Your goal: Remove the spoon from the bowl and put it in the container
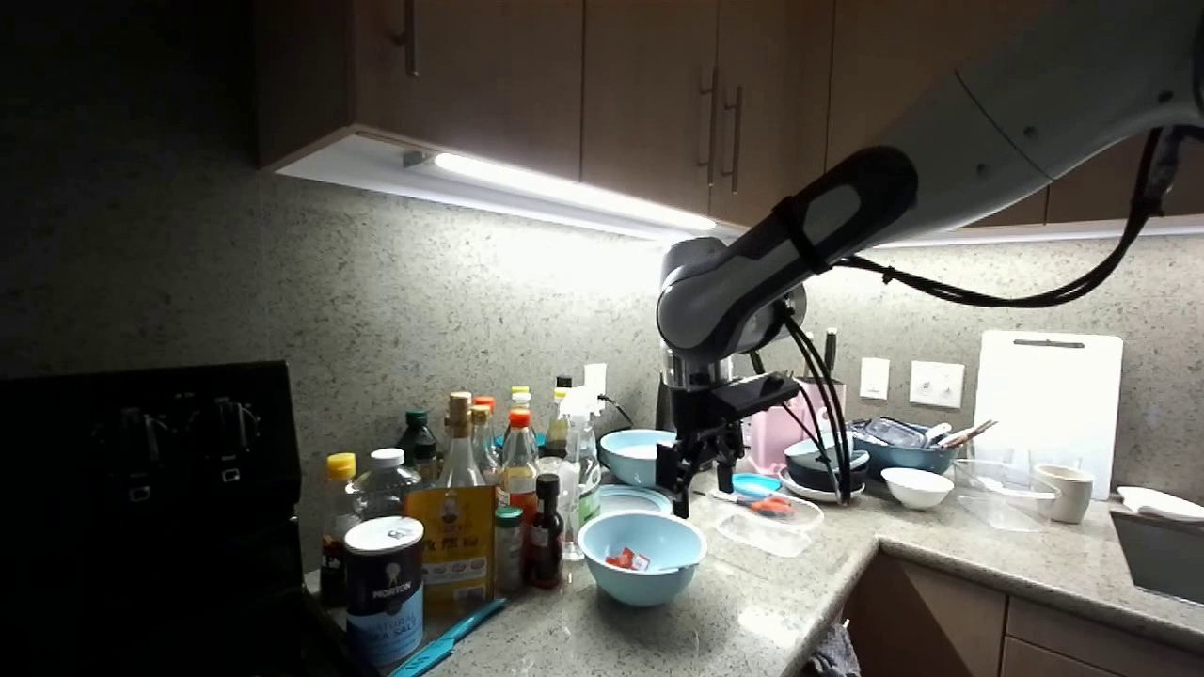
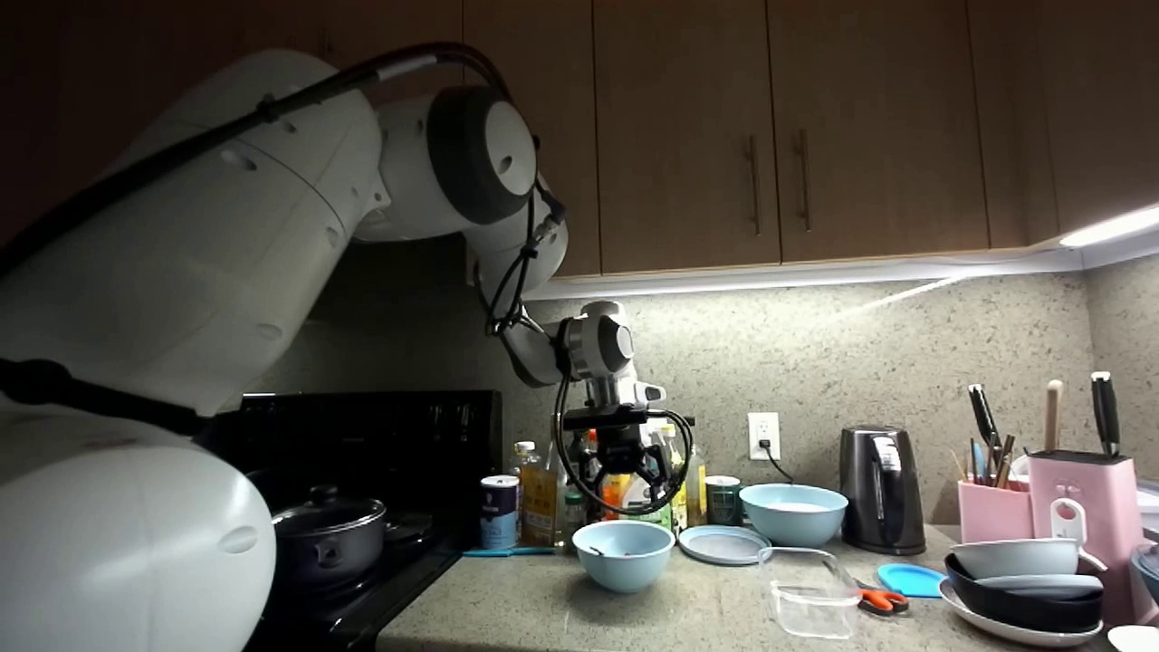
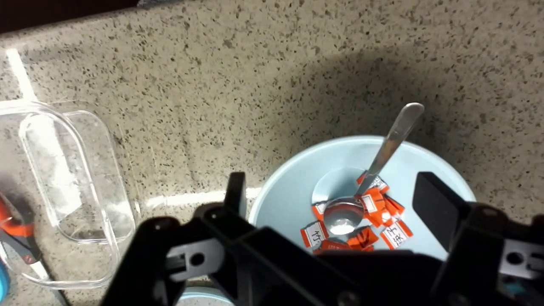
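In the wrist view we see the gripper (image 3: 332, 195) spread wide, holding nothing, clear of the spoon (image 3: 388, 148). It leans in the bowl (image 3: 289, 193), head among red packets (image 3: 376, 208), handle crossing the rim toward one o'clock; container (image 3: 87, 170) well apart, nine o'clock.

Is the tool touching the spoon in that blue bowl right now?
Apart. The wrist view shows the tool open, with the bowl visible between the spoon and the fingers on both sides.
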Controlling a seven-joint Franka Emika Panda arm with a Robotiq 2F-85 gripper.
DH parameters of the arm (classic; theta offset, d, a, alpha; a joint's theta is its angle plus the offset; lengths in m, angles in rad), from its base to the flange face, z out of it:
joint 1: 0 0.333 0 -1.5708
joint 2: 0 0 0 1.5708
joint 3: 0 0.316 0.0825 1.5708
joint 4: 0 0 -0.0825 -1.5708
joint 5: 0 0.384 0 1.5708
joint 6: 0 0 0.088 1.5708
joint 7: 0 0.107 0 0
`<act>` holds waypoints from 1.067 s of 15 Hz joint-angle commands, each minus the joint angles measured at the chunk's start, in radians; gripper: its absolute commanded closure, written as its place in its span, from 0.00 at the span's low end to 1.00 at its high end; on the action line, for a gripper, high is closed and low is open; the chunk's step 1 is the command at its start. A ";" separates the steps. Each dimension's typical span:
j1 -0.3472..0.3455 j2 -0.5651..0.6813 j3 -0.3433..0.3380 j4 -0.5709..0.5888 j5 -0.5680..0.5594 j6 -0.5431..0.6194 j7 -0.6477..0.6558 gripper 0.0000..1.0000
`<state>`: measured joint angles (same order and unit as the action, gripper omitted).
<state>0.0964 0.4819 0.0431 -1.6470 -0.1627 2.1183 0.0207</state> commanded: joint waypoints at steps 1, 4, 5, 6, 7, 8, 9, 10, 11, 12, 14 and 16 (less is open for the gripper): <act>0.005 0.005 -0.005 0.003 0.003 0.000 -0.001 0.00; 0.009 0.014 0.007 0.004 0.005 -0.014 -0.029 0.00; 0.017 0.031 0.011 0.017 0.001 -0.033 -0.029 0.00; 0.030 0.054 0.017 0.039 0.002 -0.070 -0.019 0.00; 0.047 0.072 0.018 0.054 -0.005 -0.106 -0.001 0.00; 0.059 0.088 0.022 0.067 -0.002 -0.140 0.007 0.00; 0.072 0.101 0.023 0.077 -0.004 -0.171 0.012 0.00; 0.084 0.113 0.023 0.087 -0.012 -0.192 0.009 0.00; 0.090 0.126 0.024 0.100 -0.012 -0.212 -0.002 0.00; 0.091 0.139 0.028 0.119 -0.002 -0.236 -0.018 0.00; 0.093 0.159 0.029 0.150 0.001 -0.269 -0.031 0.00; 0.091 0.173 0.025 0.179 0.000 -0.281 -0.031 0.00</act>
<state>0.1974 0.6309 0.0660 -1.5241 -0.1631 1.8824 0.0155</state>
